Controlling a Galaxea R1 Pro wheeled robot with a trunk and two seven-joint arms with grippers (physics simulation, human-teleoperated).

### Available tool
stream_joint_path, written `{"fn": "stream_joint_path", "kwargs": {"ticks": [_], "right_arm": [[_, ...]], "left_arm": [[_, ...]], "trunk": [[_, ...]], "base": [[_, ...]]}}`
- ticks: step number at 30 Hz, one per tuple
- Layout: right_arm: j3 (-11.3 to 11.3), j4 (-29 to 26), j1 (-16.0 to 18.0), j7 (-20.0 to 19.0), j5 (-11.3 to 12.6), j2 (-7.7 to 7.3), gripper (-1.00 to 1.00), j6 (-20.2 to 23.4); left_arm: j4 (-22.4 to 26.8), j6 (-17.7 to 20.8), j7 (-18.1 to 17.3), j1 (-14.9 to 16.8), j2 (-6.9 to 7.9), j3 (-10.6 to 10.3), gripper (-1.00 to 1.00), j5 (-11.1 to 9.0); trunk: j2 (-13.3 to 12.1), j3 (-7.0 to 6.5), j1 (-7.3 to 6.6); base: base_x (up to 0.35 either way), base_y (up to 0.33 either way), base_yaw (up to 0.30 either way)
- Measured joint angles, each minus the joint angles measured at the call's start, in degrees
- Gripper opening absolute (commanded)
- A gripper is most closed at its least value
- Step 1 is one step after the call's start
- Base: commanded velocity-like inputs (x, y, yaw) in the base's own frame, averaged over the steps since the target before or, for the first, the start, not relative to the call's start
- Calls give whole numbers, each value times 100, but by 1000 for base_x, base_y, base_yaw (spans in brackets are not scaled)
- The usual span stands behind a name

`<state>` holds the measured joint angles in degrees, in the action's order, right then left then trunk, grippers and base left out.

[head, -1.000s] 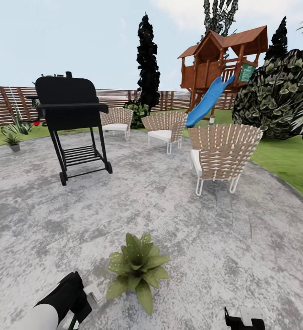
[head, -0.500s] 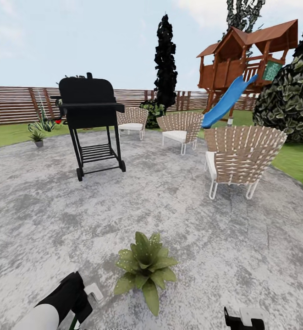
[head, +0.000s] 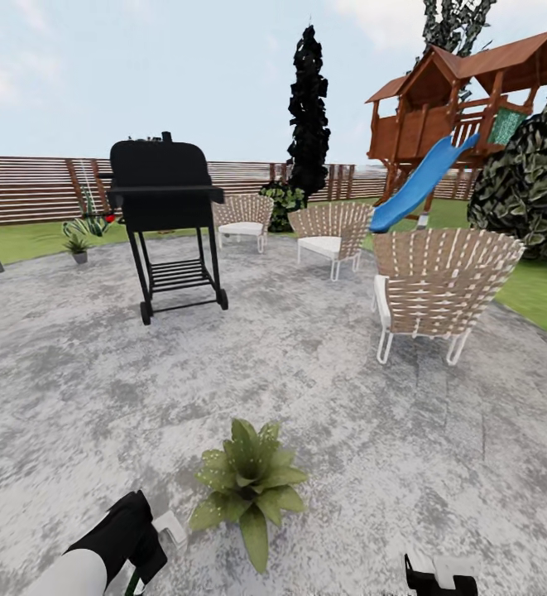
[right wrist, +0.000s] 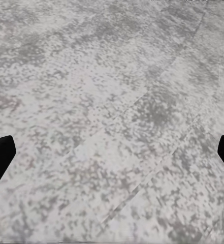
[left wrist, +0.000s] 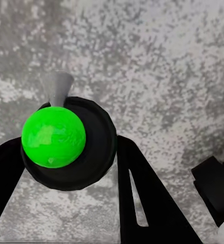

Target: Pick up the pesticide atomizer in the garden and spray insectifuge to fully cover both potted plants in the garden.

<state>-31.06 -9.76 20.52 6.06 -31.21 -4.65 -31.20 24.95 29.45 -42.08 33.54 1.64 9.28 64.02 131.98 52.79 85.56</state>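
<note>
- A potted plant (head: 249, 480) sits on the paving (head: 323, 389), near the front, just right of the left gripper (head: 153, 542).
- The grill (head: 167, 217) stands farther back on the left.
- Three chairs (head: 439, 290) stand to the grill's right, one nearer on the right.
- A second potted plant (head: 78, 247) sits far left at the paving's edge, before the fence (head: 33, 189).
- The playhouse with slide (head: 463, 124) stands behind the chairs.

The left gripper (head: 153, 550) is running off the head view's lower edge — its jaws are hiding there. The right gripper (head: 440, 575) is showing only a cropped top. The far potted plant (head: 78, 246) is sitting small, but its leaves can still be made out.
</note>
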Motion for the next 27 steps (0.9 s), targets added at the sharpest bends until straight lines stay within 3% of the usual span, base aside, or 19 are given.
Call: {"fn": "stream_joint_path", "kwargs": {"ticks": [6, 13, 27], "right_arm": [[0, 0, 0, 0, 0, 0, 100, 0], [-1, 0, -1, -1, 1, 0, 100, 1], [0, -1, -1, -9, 0, -9, 100, 0]], "left_arm": [[1, 0, 0, 0, 0, 0, -100, 0], [10, 11, 1, 1, 0, 37, -100, -9], [8, 7, 10, 1, -11, 44, -100, -15]], "trunk": [[0, 0, 0], [0, 0, -2], [0, 0, -3]], "base": [[-210, -155, 268], [-21, -15, 269], [113, -160, 17]]}}
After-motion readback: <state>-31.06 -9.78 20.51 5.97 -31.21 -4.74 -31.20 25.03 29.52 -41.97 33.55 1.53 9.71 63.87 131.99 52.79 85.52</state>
